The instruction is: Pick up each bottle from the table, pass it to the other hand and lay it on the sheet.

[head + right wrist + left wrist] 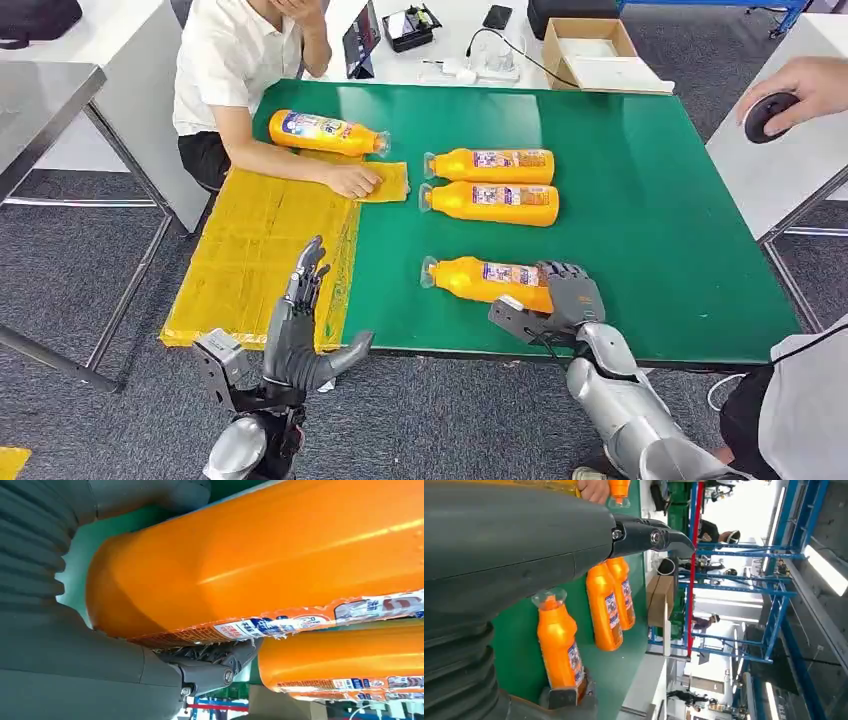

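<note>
Several orange bottles lie on the green table (650, 220). The nearest bottle (485, 280) (558, 645) (260, 565) lies on its side near the front edge. My right hand (560, 300) grips its base, fingers (565, 275) over the top and thumb on the near side. Two more bottles (495, 165) (495, 202) lie side by side in the middle. Another bottle (325, 132) lies at the far edge of the yellow sheet (250, 250). My left hand (300, 330) is raised over the sheet's near end, fingers apart and holding nothing.
A person sits at the table's far left corner, one hand (352, 180) pressing on the sheet. Another person's hand (790, 95) holds a dark object at the right. A cardboard box (590, 50) and devices sit on the white table behind.
</note>
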`<act>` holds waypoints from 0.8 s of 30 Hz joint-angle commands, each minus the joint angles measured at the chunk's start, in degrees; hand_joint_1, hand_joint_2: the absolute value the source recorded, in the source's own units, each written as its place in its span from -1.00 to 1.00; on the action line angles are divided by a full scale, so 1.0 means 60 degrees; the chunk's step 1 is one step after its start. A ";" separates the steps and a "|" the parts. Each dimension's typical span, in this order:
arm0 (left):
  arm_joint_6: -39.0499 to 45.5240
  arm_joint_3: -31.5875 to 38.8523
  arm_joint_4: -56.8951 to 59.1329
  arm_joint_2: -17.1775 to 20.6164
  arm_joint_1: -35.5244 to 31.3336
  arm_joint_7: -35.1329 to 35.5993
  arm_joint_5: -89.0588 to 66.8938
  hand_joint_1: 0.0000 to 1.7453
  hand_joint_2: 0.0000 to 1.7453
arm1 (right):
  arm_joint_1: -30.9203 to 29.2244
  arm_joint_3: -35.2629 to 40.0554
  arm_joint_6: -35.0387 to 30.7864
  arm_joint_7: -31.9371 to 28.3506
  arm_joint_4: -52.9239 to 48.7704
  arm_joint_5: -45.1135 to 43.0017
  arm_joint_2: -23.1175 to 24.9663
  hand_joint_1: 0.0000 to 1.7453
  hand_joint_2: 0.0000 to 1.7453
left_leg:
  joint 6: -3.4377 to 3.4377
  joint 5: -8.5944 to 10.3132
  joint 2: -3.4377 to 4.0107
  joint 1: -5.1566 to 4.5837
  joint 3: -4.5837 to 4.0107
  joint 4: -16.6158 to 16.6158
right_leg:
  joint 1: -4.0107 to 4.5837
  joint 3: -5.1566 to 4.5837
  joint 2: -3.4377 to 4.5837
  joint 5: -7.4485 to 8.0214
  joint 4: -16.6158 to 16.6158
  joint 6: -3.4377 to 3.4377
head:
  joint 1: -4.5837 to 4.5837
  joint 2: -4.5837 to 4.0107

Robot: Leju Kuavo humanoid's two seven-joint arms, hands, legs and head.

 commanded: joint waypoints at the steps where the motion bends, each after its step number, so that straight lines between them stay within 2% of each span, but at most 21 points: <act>1: 0.0027 -0.0187 0.0561 0.0332 -0.0259 0.0035 0.0034 -1.00 1.00 | 0.0654 -0.0176 -0.0074 -0.0369 0.0899 -0.0376 0.0023 1.00 1.00 | -0.0014 0.0006 -0.0041 0.0013 0.0035 -0.0028 | 0.0015 0.0055 -0.0044 -0.0006 -0.0033 -0.0022 | 0.0000 0.0000; 4: 0.0043 -0.0136 0.0494 0.0307 -0.0190 0.0004 0.0119 -1.00 1.00 | 0.0694 -0.0291 -0.0098 -0.0601 0.0840 -0.0553 0.0088 1.00 1.00 | -0.0014 0.0003 -0.0033 0.0012 0.0035 -0.0025 | 0.0014 0.0048 -0.0035 -0.0006 -0.0029 -0.0023 | -0.0004 0.0000; 7: 0.0112 0.0172 0.0043 0.0136 0.0346 0.0046 0.0575 -1.00 1.00 | 0.1285 -0.1062 -0.0361 -0.2055 -0.0049 -0.1884 0.0519 1.00 1.00 | -0.0012 0.0000 -0.0024 0.0012 0.0039 -0.0024 | 0.0014 0.0052 -0.0026 -0.0006 -0.0026 -0.0021 | -0.0004 0.0000; 8: 0.0117 0.0199 -0.0081 0.0142 0.0514 0.0157 0.0706 -1.00 1.00 | 0.1554 -0.1037 -0.0557 -0.2233 -0.0586 -0.2060 0.0634 1.00 1.00 | -0.0013 -0.0004 -0.0018 0.0016 0.0045 -0.0024 | 0.0018 0.0059 -0.0020 -0.0007 -0.0031 -0.0021 | 0.0000 0.0000; 12: -0.0124 0.0127 -0.0241 0.0186 0.0983 0.0689 0.1537 -1.00 1.00 | 0.2866 -0.0519 -0.0726 -0.2133 -0.3873 -0.2830 0.0871 1.00 1.00 | -0.0024 -0.0024 0.0020 0.0021 0.0034 -0.0012 | 0.0025 0.0043 0.0019 -0.0005 -0.0016 -0.0019 | 0.0000 0.0000; 16: -0.0670 -0.0074 -0.0010 0.0348 0.1129 0.1117 0.2510 -1.00 1.00 | 0.3576 0.0148 -0.0774 -0.1765 -0.5938 -0.3197 0.0852 1.00 1.00 | -0.0037 -0.0033 -0.0005 0.0021 0.0017 -0.0007 | 0.0025 0.0023 -0.0005 -0.0025 0.0001 -0.0034 | -0.0007 0.0000; 20: -0.0830 -0.0024 0.0121 0.0379 0.1064 0.1107 0.2564 -1.00 1.00 | 0.3612 0.0326 -0.0698 -0.1591 -0.5969 -0.3270 0.0958 1.00 1.00 | -0.0032 -0.0036 0.0008 0.0021 -0.0023 -0.0005 | 0.0022 -0.0014 0.0012 -0.0025 0.0005 -0.0031 | -0.0004 0.0000; 24: -0.0907 -0.0027 0.0110 0.0389 0.1064 0.1111 0.2524 -1.00 1.00 | 0.3622 0.0309 -0.0985 -0.1908 -0.5732 -0.3513 0.1135 1.00 1.00 | -0.0026 -0.0028 0.0006 0.0016 -0.0044 -0.0011 | 0.0015 -0.0031 0.0010 -0.0023 0.0003 -0.0022 | -0.0004 0.0000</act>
